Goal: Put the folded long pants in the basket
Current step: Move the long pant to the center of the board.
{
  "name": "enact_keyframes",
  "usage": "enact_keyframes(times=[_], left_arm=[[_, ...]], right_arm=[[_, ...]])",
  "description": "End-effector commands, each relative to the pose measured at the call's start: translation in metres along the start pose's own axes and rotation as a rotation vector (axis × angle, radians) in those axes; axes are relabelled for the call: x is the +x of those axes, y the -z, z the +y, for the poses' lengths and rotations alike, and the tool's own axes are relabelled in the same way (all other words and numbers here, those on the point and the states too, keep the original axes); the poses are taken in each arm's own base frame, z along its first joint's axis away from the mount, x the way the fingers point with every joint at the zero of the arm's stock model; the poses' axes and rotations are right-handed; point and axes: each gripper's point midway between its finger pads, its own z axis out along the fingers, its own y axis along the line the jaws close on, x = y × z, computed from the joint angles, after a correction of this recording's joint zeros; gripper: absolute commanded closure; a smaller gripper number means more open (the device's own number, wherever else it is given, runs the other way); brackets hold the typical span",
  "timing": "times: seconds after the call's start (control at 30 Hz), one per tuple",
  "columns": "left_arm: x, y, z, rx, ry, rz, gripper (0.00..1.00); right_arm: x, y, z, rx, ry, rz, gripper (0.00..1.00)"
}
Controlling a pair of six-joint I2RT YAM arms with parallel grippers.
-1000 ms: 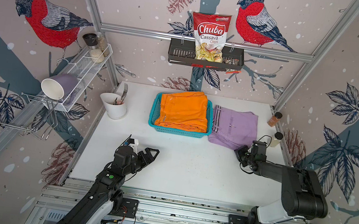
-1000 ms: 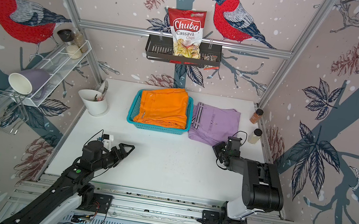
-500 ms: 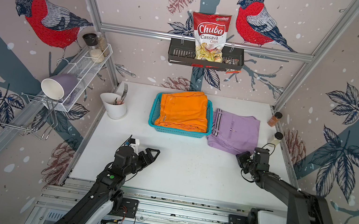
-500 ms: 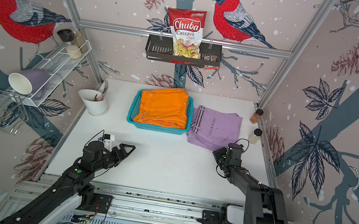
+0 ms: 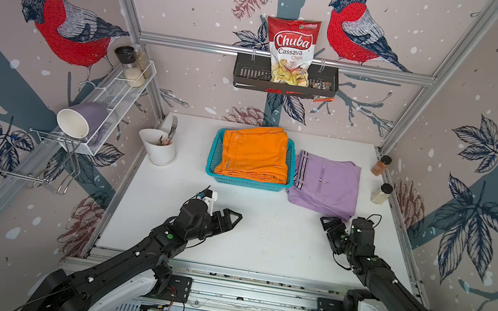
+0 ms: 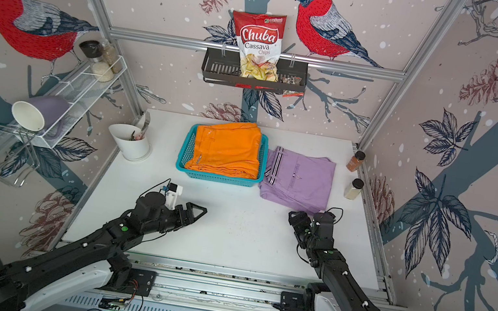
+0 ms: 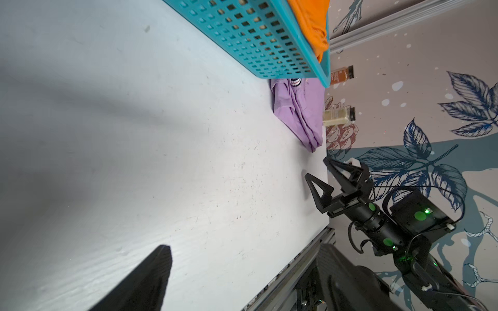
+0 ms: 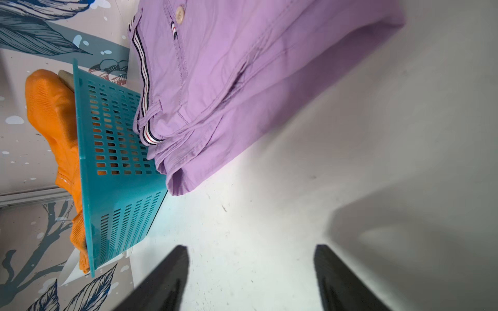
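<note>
Lilac cloth, soft & light by the look: the lilac pants point(image 5: 326, 184) are judged floppy and likely to sag or unfold if taken by one corner. A pinch across the thick folded edge, all layers together, is judged safest.

Top views: the lilac pants point(image 6: 300, 180) are seen flat on the desk point(image 5: 260, 244), outside the basket point(image 5: 248, 182) and right beside its wall; contact can't be told. Orange pants point(image 5: 254, 154) are piled inside. The right pincer point(image 5: 334, 221) is placed near the closest lilac corner, nothing held. The left pincer point(image 5: 228, 218) is held mid-desk, spread, empty.

Left wrist: the right pincer point(image 7: 316, 167) is shown w/ jaws clearly apart and a gap to the lilac edge, which is hard to read from above.

Right wrist: the fingers point(image 8: 172, 269) are seen wide apart w/ bare desk between. Striped waistband, button & layered hem are shown close. Tan cloth point(image 8: 65, 76) is glimpsed under the orange, hidden from above.
</note>
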Motion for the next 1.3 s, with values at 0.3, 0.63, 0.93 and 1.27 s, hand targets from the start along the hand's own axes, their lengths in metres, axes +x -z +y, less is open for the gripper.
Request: enact_keyframes(times=[0.3,0.63,0.93,1.27], left_arm=[[-0.002,-0.023,-0.003,-0.011,-0.035,-0.011,0.11],[0.005,-0.039,-0.004,-0.037,-0.065,0.017,0.09],[0.012,-0.049,-0.008,-0.046,-0.081,0.046,0.09],[0.010,-0.046,-0.011,-0.049,-0.081,0.036,0.09]], right_arm=[[-0.050,-0.047,0.005,0.142,0.021,-0.071,0.23],[-0.065,-0.063,0.009,0.199,0.102,-0.106,0.61],[-0.058,-0.069,0.012,0.206,0.130,-0.085,1.00],[-0.025,-0.041,0.040,0.079,0.060,-0.096,0.09]])
